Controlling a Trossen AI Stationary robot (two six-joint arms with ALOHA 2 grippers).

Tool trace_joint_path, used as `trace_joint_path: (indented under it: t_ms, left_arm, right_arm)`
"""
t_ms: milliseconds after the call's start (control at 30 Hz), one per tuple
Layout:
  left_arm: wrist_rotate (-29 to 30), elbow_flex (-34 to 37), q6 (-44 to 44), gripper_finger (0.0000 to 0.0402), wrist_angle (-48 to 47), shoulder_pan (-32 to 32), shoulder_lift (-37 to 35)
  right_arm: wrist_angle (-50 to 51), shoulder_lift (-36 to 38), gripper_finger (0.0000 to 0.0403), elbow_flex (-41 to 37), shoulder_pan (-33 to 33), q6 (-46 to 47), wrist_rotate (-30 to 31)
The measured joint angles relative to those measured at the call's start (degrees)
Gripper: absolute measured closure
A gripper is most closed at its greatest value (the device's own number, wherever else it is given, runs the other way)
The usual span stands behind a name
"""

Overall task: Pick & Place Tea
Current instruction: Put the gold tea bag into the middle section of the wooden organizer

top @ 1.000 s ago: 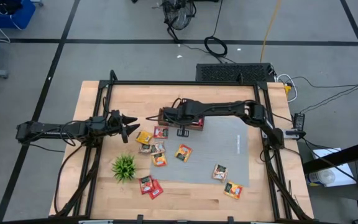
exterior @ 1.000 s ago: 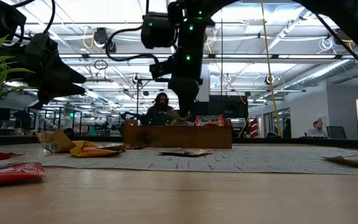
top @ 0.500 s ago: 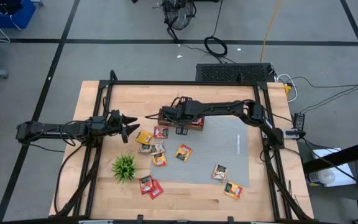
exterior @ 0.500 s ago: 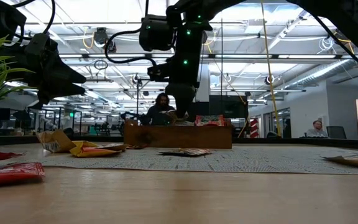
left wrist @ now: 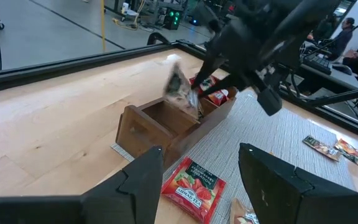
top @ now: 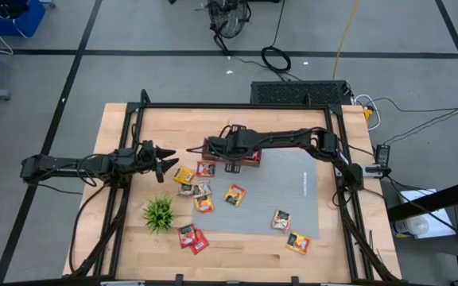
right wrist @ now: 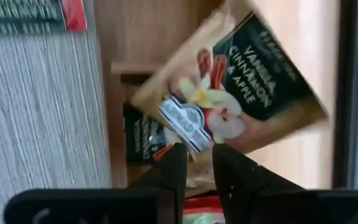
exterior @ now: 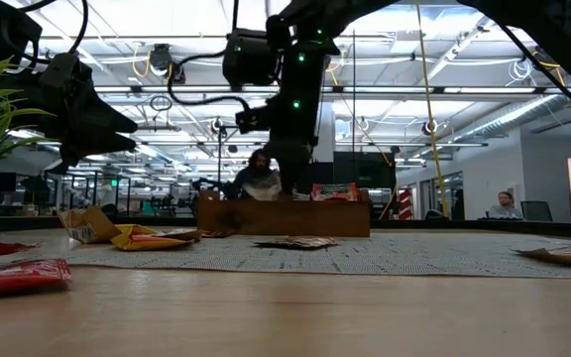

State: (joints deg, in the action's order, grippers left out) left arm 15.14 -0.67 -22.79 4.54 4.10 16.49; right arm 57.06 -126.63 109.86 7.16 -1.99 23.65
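Brown-and-black, the tea packet [right wrist: 229, 93] labelled vanilla, cinnamon and apple sits at the tips of my right claw [right wrist: 194, 163], tilted, directly over an open compartment of the wooden tray [left wrist: 166, 124]. In the high view that tray lies at upper centre of the counter [top: 133, 127], at the top edge of the grey mat [top: 293, 191].

Step in hand, in my judgement: dropping this packet into the tray. To do it well I would keep the claw centred over the compartment, part the fingers fully, and lift straight up so the packet falls flat between the dividers rather than catching on a wall.

Right claw: the fingers [right wrist: 173, 165] stand only slightly apart with the packet's lower edge between them. I cannot tell whether they are gripping it or have let go.

Left claw [top: 165, 159]: at left centre of the high view, hanging above the counter clear of the tray, fingers [left wrist: 142, 180] spread, holding nothing.

Other packets [top: 234, 195] lie loose on the mat and on the bare wood near the small green plant [top: 159, 213]. Several are already in the tray.
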Motion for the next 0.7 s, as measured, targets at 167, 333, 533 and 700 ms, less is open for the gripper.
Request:
trace_joint_path:
  t_ms: [167, 333, 533, 700]
  left_arm:
    - [0.01, 0.01, 0.0, 0.019, -0.02, 0.0, 0.0]
    - [0.0, 0.0, 0.0, 0.019, -0.01, 0.0, 0.0]
    - [-0.01, 0.0, 0.0, 0.019, -0.02, 0.0, 0.0]
    - [0.02, 0.01, 0.0, 0.019, 0.0, 0.0, 0.0]
  right_arm:
    - [0.23, 0.0, 0.0313, -3.25, 0.0, 2.83, -3.96]
    - [-0.32, 0.7, 0.0299, -3.42, -0.02, 2.79, -4.15]
    - [-1.47, 3.4, 0.0298, -3.4, -0.05, 1.63, -4.21]
    - [-0.54, 5.79, 0.0298, -3.4, -0.11, 4.22, -4.26]
